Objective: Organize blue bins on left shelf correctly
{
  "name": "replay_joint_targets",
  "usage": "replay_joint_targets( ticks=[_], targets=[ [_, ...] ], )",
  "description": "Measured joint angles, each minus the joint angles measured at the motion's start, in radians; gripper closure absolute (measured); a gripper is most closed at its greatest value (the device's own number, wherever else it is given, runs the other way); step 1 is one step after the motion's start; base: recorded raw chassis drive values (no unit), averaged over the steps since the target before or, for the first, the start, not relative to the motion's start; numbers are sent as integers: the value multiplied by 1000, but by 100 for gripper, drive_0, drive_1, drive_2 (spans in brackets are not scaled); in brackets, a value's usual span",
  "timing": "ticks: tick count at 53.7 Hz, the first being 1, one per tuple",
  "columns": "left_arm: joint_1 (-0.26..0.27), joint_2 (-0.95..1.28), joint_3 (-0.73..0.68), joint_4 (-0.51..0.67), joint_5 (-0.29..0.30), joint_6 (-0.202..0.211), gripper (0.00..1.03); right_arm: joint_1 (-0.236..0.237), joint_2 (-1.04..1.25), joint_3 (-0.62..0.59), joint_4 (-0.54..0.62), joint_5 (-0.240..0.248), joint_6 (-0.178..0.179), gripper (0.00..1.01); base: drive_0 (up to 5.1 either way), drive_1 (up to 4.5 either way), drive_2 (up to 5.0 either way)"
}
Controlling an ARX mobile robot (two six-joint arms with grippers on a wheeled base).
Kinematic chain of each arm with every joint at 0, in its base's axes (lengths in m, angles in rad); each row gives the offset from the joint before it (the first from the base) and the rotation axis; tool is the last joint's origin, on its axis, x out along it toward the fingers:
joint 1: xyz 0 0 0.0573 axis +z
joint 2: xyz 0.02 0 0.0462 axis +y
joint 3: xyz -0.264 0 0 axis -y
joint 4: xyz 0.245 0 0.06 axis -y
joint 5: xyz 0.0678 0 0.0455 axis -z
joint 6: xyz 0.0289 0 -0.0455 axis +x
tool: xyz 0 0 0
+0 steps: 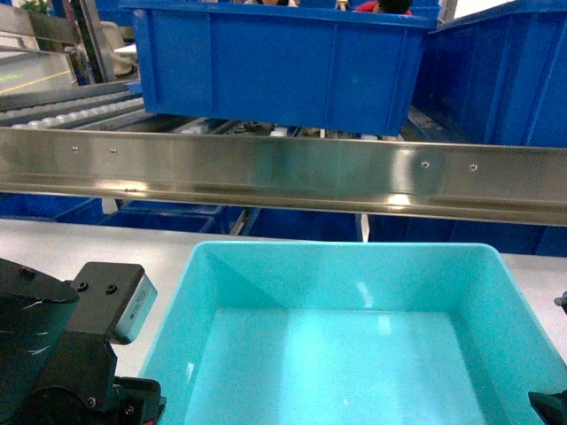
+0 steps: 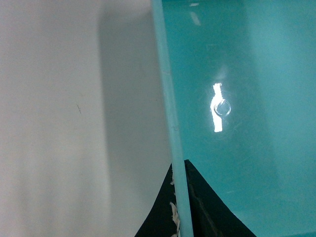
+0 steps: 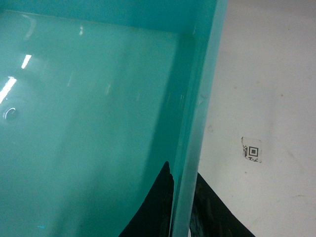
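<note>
Turquoise bin (image 1: 354, 336) fills the lower half of my head view, sitting open-topped on the pale surface (image 1: 89, 243) just in front of the steel shelf rail (image 1: 283, 173); its near end runs off the bottom edge, so I cannot see the whole tub. My left claw (image 2: 180, 207) straddles the bin's left wall: in the left wrist view one dark finger (image 2: 158, 217) lies outside the thin rim and the other inside, pressed against it, so the claw is closed onto that wall. Only the fingertips show, cut off at the picture's bottom edge, with frayed white bits on the outer one. My right claw (image 3: 182, 207) does the same on the right wall, one dark finger (image 3: 155, 202) inside the tub and one outside over the pale surface, clamped on the rim. A small square printed marker (image 3: 253, 150) is stuck to that surface beside the bin. Inside the tub, light glares off the glossy floor and hides detail around a small round mark. Behind the rail, a royal-blue crate (image 1: 275, 62) rests on white rollers (image 1: 71, 115), its top cropped; more blue crates below the rail are mostly hidden. My left arm's black housing (image 1: 62, 345) blocks the lower left corner.
</note>
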Motion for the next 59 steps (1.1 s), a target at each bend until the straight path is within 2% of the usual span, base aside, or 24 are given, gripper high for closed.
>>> replay_joint_targets(
  ticks=[2, 6, 9, 11, 14, 16, 24, 59],
  targets=[
    [17, -39, -22, 3, 11, 19, 101, -18, -55, -8, -35, -15, 11, 94, 0, 0, 0],
    [34, -276, -26, -53, 26, 67, 101, -75, -307, -38, -120, -64, 24, 94, 0, 0, 0],
    [38, -430, 14, -150, 29, 103, 101, -84, -483, -27, -222, -69, 46, 94, 0, 0, 0],
    [28, -515, 42, -164, -9, 149, 101, -82, -587, 14, -284, -61, 50, 94, 0, 0, 0],
    [-28, -629, 58, -156, -130, 233, 101, -77, -705, 63, -323, -47, 33, 94, 0, 0, 0],
    [-41, -648, 58, -153, -153, 254, 101, -76, -745, 64, -326, -42, 21, 94, 0, 0, 0],
    [-41, -640, 58, -158, -153, 259, 101, -76, -733, 64, -333, -42, 22, 94, -340, 189, 189],
    [-41, -639, 58, -158, -154, 260, 101, -75, -734, 64, -330, -42, 22, 94, -465, 107, 380]
  ],
)
